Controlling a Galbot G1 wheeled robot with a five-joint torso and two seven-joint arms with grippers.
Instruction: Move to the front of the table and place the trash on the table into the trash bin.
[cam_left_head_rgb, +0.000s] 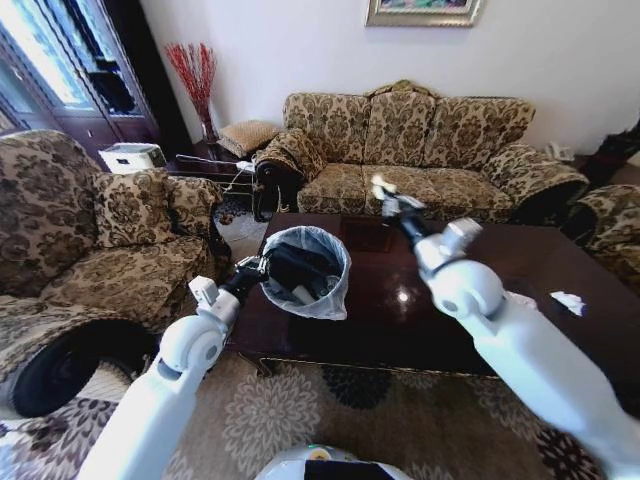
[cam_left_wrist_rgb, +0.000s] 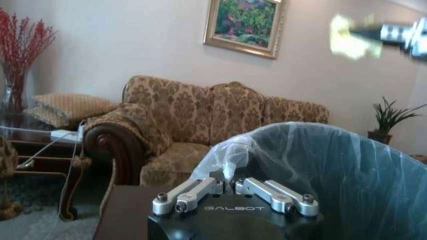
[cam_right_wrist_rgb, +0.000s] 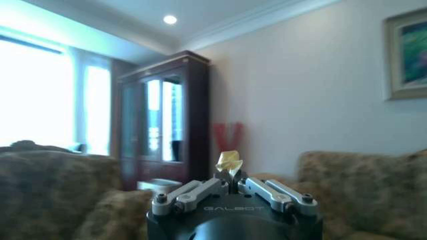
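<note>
The trash bin (cam_left_head_rgb: 306, 270) is held up over the table's (cam_left_head_rgb: 520, 290) left edge, its bag-lined rim pinched by the left gripper (cam_left_wrist_rgb: 232, 189); a yellow scrap (cam_right_wrist_rgb: 228, 161) is clamped in the right gripper (cam_right_wrist_rgb: 233, 176), raised above the table's middle; white tissue (cam_left_head_rgb: 568, 301) lies by the right edge.

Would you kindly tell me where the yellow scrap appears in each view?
Head view: the yellow scrap sits in the right gripper, above the table.
Left wrist view: upper right, blurred.
Right wrist view: centre, between the jaws.
Shared landmark: the framed painting.
</note>
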